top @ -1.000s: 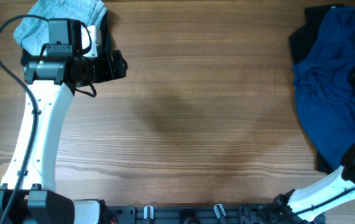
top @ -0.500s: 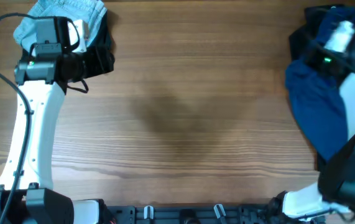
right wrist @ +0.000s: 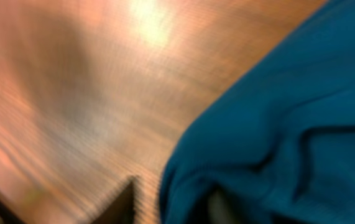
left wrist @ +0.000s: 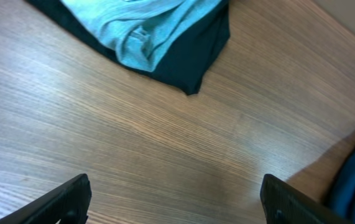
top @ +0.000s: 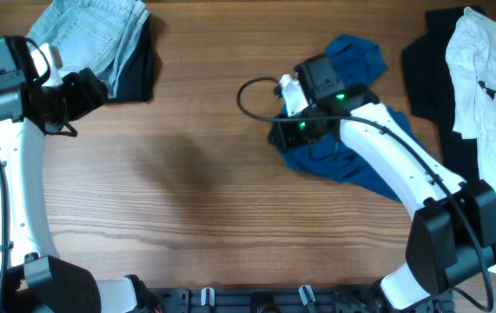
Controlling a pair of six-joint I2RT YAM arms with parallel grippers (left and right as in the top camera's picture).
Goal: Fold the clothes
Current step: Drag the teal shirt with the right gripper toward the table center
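The deep-blue shirt [top: 345, 149] lies bunched at the table's middle right, and my right gripper [top: 285, 132] is shut on its left edge. In the blurred right wrist view the shirt [right wrist: 276, 106] fills the right half. The white tee with black print [top: 489, 78] lies on a black piece [top: 428, 61] at the far right. Pale-blue denim [top: 95, 26] sits on another black piece [top: 139, 69] at the top left. My left gripper [top: 89, 87] is open and empty at the near edge of that pile. The left wrist view shows its jaws [left wrist: 177, 199] wide apart over bare wood, with the denim [left wrist: 158, 25] beyond.
The wooden table [top: 204, 200] runs between the two piles. A black cable [top: 252, 96] loops off my right wrist. The table's front rail [top: 256, 297] lies along the bottom edge.
My right arm has dragged the blue shirt from the right pile leftward to the table's middle, uncovering the white tee. My left arm has drawn back to the left, at the near edge of the denim pile.
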